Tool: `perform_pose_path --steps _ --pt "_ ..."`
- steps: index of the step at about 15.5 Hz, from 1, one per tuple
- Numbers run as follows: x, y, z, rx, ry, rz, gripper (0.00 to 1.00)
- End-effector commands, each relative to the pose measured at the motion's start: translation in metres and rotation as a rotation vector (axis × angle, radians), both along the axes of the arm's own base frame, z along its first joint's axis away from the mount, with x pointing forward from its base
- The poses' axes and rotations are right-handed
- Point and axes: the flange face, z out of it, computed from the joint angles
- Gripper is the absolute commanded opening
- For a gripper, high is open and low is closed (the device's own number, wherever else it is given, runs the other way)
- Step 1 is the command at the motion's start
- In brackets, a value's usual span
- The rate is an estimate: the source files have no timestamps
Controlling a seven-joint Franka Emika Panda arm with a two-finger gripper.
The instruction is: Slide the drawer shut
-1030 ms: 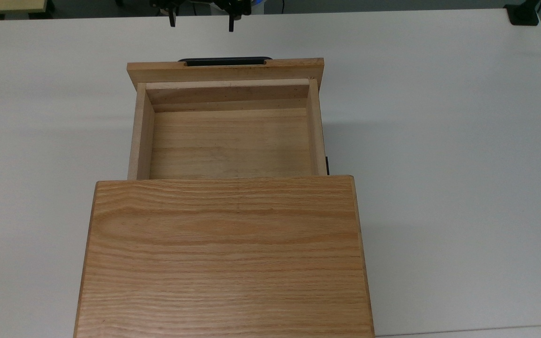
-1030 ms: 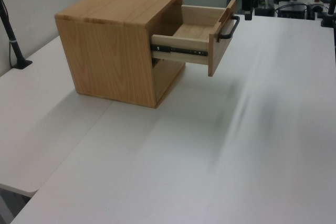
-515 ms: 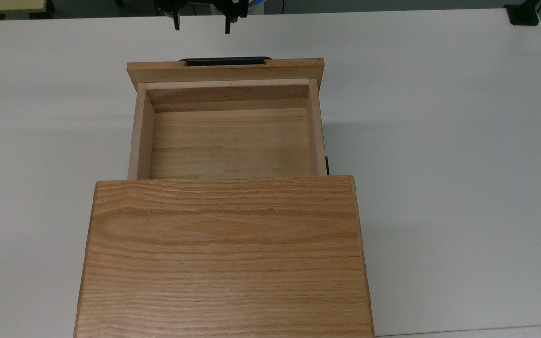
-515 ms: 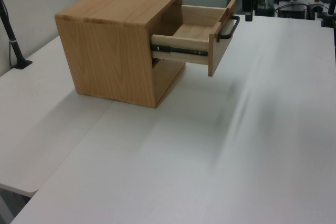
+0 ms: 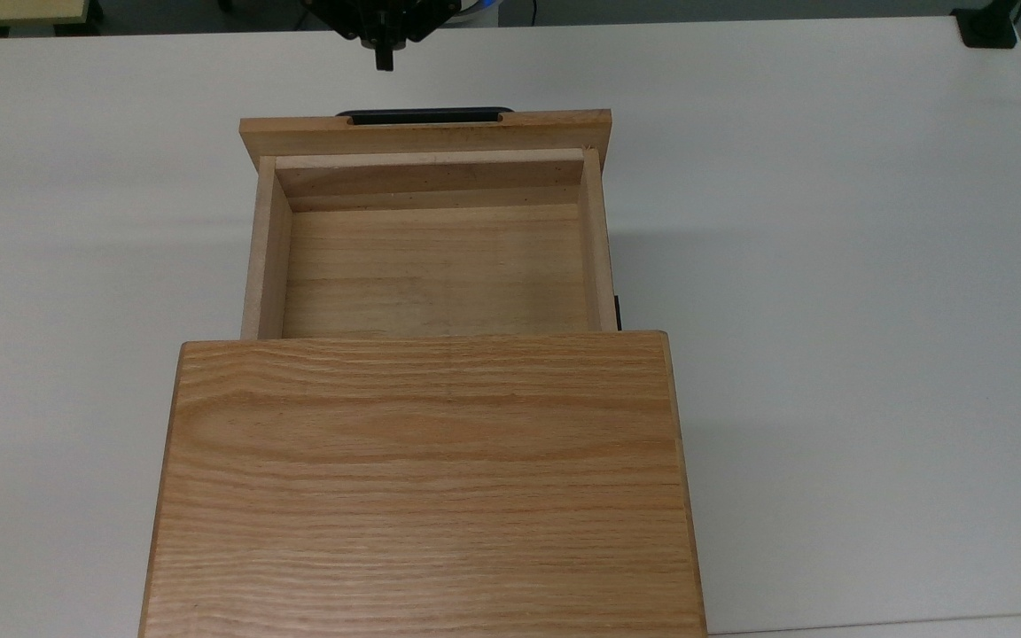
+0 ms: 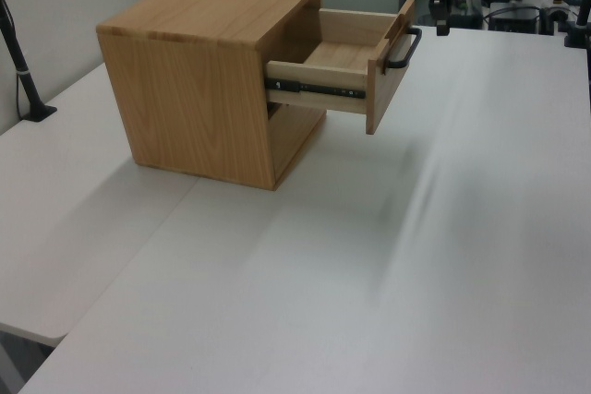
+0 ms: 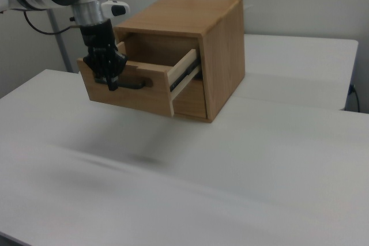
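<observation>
**Q:** Top view. Where does the drawer lie from the tool?

**A:** The tool (image 5: pixel 383 60) sits at the upper edge of the frame, fingers brought together into one narrow tip and holding nothing. The drawer (image 5: pixel 426 244) lies directly below it in the frame, pulled well out of the cabinet (image 5: pixel 422 487), which fills the lower centre. The handle (image 5: pixel 424 115) runs left to right across the frame, so I judge the sliding axis to run top to bottom, away from the tool and toward the cabinet. A strip of white surface (image 5: pixel 830 221) shows between tip and handle.

**Q:** Left view?

**A:** The drawer (image 6: pixel 346 66) juts toward the upper right of the frame. The tool (image 6: pixel 442 25) hangs just beyond the handle (image 6: pixel 404 51), further to the upper right, apart from it.

**Q:** Right view?

**A:** Here the drawer (image 7: pixel 141 87) projects toward the frame's left, and the tool (image 7: pixel 110 82) overlaps its front panel and the left part of the handle in the picture. I cannot tell contact from this angle; the other two views suggest a gap. I would expect the push to go straight along the slides, square to the panel.
</observation>
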Motion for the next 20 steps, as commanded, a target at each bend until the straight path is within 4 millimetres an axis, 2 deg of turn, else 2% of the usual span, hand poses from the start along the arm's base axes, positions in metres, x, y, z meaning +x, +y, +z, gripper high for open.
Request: perform_pose_path --steps 1,4,6,11,15,20 --pt "-0.022 0.002 -0.005 0.018 0.019 0.039 0.0" --pt "-0.039 0.005 -0.027 0.024 0.029 0.055 0.0" --pt "-0.037 0.009 -0.037 0.024 0.023 0.066 0.0" --pt "-0.005 0.013 -0.057 0.065 -0.063 0.07 0.0" --pt "0.019 0.016 -0.051 0.108 -0.2 0.051 0.0" --pt "0.046 0.02 -0.058 0.141 -0.277 0.034 0.0"
